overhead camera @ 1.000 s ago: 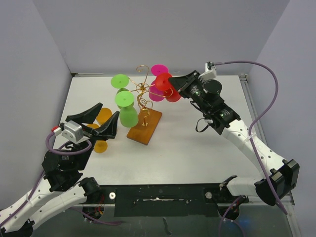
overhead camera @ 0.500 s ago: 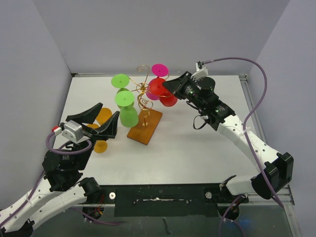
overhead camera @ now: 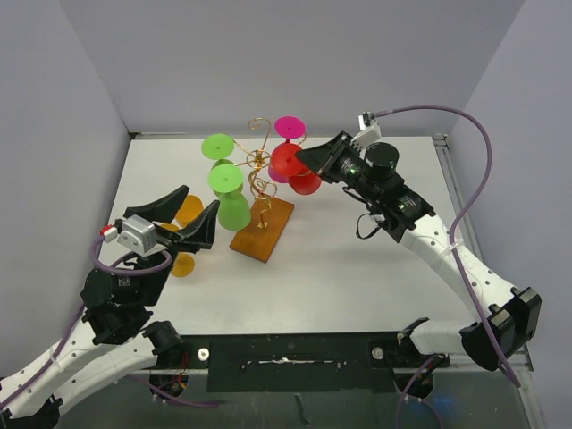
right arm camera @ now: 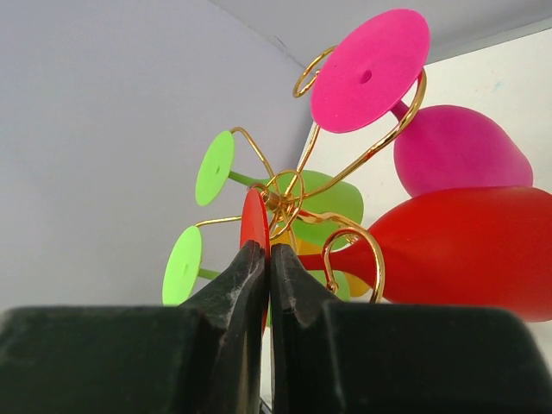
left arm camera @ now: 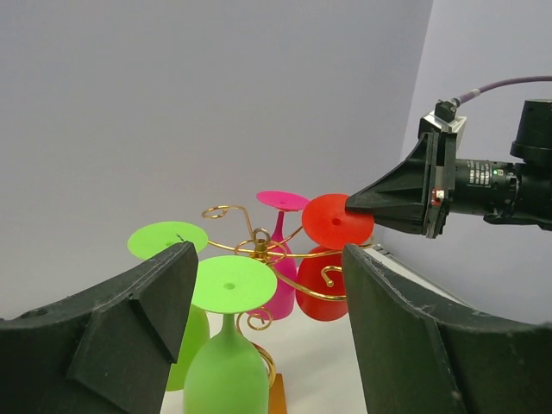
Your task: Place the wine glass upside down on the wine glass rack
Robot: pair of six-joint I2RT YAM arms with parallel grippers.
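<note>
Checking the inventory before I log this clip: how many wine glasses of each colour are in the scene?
Green glasses: 2
Pink glass: 1
Red glass: 1
Orange glasses: 2 seen, partly hidden
Total: 6

table [overhead camera: 357,259]: we find the wine glass rack [overhead camera: 261,231] standing on it, left of the middle.
wine glass [overhead camera: 295,170]: on the rack's right side, foot up, bowl down, tilted. Its stem runs beside one wire arm; we cannot tell whether it rests in it.
right gripper [overhead camera: 300,155]: right of the rack, tips on the wine glass's foot rim.
far glass [overhead camera: 289,127]: hangs upside down behind the wine glass.
far-left glass [overhead camera: 217,146]: hangs upside down on the rack's left side.
near-left glass [overhead camera: 232,210]: hangs upside down in front of the far-left glass.
orange glasses [overhead camera: 182,264]: upright on the table, left of the rack.
left gripper [overhead camera: 198,198]: we place it above the orange glasses, pointing toward the rack.
</note>
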